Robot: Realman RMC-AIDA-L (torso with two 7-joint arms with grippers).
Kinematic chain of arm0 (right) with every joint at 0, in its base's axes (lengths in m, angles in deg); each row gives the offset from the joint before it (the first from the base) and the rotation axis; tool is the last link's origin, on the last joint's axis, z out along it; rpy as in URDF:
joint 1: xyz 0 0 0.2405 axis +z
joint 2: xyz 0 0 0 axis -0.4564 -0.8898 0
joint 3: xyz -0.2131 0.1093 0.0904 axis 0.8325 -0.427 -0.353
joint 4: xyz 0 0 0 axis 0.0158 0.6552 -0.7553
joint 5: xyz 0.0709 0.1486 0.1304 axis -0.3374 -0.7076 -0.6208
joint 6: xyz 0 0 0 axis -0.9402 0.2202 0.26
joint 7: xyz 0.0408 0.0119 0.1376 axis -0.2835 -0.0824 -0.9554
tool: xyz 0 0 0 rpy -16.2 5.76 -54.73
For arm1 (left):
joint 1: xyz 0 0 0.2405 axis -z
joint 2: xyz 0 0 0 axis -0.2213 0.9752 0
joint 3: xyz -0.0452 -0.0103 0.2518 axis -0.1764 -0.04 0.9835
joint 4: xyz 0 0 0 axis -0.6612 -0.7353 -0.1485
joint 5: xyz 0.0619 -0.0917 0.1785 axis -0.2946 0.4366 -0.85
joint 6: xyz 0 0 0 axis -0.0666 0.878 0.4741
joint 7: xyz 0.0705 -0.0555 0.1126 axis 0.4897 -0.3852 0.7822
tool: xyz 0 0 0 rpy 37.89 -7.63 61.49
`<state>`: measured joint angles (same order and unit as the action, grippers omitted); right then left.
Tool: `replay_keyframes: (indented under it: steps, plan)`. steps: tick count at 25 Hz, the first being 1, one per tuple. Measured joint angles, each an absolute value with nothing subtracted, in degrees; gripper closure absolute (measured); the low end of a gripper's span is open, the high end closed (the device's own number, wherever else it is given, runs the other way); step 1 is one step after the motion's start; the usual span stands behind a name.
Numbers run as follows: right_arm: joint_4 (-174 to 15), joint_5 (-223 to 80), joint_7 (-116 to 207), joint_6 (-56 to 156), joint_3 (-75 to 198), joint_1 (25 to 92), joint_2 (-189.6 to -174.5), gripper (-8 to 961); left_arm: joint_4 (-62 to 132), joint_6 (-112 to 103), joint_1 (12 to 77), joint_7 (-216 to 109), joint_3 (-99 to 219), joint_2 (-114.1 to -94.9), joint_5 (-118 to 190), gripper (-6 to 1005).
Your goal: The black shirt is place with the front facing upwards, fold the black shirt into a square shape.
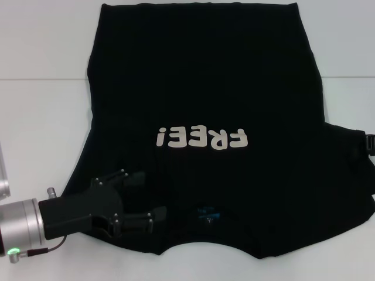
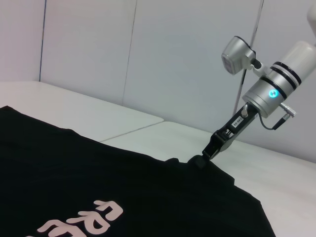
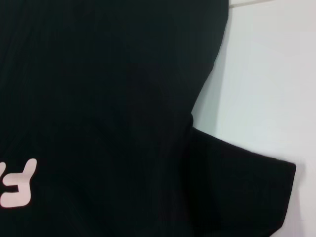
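Note:
The black shirt [image 1: 205, 88] lies flat on the white table [image 1: 35, 129], front up, with its cream "FREE!" lettering [image 1: 202, 139] and blue neck label [image 1: 208, 214] towards me. My left gripper [image 1: 153, 195] is open and empty, low over the shirt's near-left shoulder area beside the collar. My right gripper [image 1: 369, 145] shows only at the right edge, at the far corner of the outspread right sleeve [image 1: 351, 181]. In the left wrist view its tip [image 2: 200, 159] meets the shirt's edge [image 2: 148, 197]. The right wrist view shows that sleeve [image 3: 237, 192] lying flat.
The white table runs bare to the left and right of the shirt, with a seam line [image 1: 41, 79] across it. A pale wall [image 2: 148, 49] stands behind the table. The shirt's hem [image 1: 199, 7] reaches the far edge of view.

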<state>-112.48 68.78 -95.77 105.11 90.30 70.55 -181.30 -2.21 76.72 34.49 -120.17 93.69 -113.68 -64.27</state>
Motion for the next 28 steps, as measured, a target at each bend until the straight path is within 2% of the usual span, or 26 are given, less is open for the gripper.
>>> replay_keyframes:
  steps: [5, 14, 21, 28]
  plan:
    - [-112.7, 68.8, -95.8, 105.1, 90.3, 70.4, -181.30, 932, -2.2, 76.8, 34.5, -120.2, 93.7, -113.68, -64.1, 62]
    - [-115.7, 68.4, -95.6, 106.4, 88.2, 68.4, -180.02, 933, -2.2, 77.1, 34.5, -120.5, 93.7, -113.68, -64.1, 61]
    - [-122.5, 63.6, -94.5, 111.9, 85.2, 64.9, -178.30, 932, -2.2, 77.2, 34.4, -120.6, 93.7, -113.68, -64.2, 62]
    - [-125.1, 62.4, -93.3, 113.2, 85.5, 65.1, -178.10, 931, -2.2, 77.2, 34.6, -120.6, 93.7, -113.68, -64.0, 62]
